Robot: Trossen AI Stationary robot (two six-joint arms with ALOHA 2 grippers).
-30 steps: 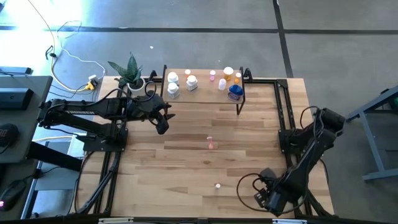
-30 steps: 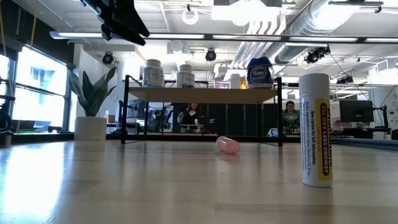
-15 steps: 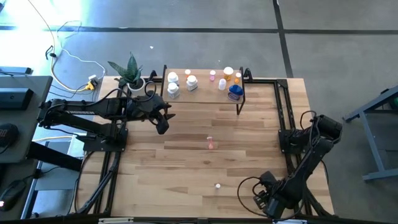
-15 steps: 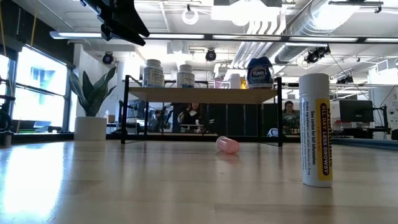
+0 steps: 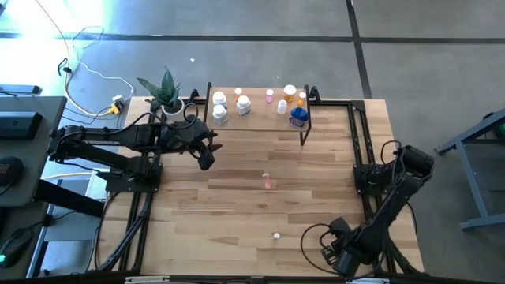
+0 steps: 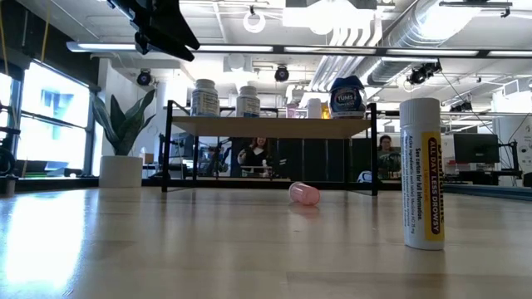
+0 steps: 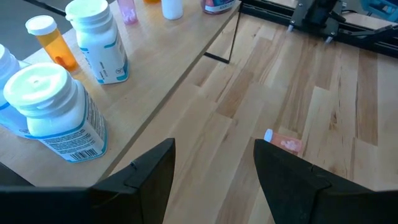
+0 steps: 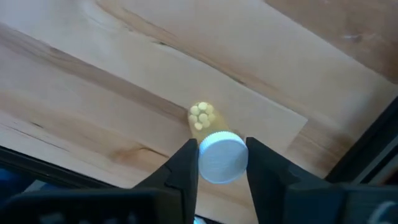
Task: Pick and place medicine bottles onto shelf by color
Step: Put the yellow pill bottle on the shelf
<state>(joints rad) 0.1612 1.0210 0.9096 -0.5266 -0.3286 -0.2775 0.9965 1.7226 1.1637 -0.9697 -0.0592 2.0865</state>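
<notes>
The shelf (image 5: 260, 113) stands at the table's far edge. It bears white bottles (image 5: 221, 106) on its left part and a pink one (image 5: 270, 95), orange ones (image 5: 290, 95) and a squat blue one (image 5: 298, 117) on its right part. A pink bottle (image 5: 267, 182) lies on its side mid-table. A tall white bottle (image 5: 276, 235) stands upright nearer the front. My right gripper (image 5: 331, 254) is at the front right, shut on a small clear yellowish vial (image 8: 201, 116) with a white cap. My left gripper (image 7: 211, 180) hangs open above the table by the shelf's left end. My right gripper pinches the vial's white cap (image 8: 222, 163) between its two fingers (image 8: 186, 168), one on each side of the cap. The fingers come from above and point down. The vial's body with small pills shows below the cap; whether its base is on the table I cannot tell.
A potted plant (image 5: 167, 95) stands at the far left corner beside the shelf. Black frame rails (image 5: 363, 142) run along the table's right side, and cables (image 5: 316, 237) loop near my right gripper. People sit in the room behind the shelf (image 6: 258, 154).
My right arm has sunk a little toward the table at the front right corner. The bottles on the table and the shelf have stayed put.
</notes>
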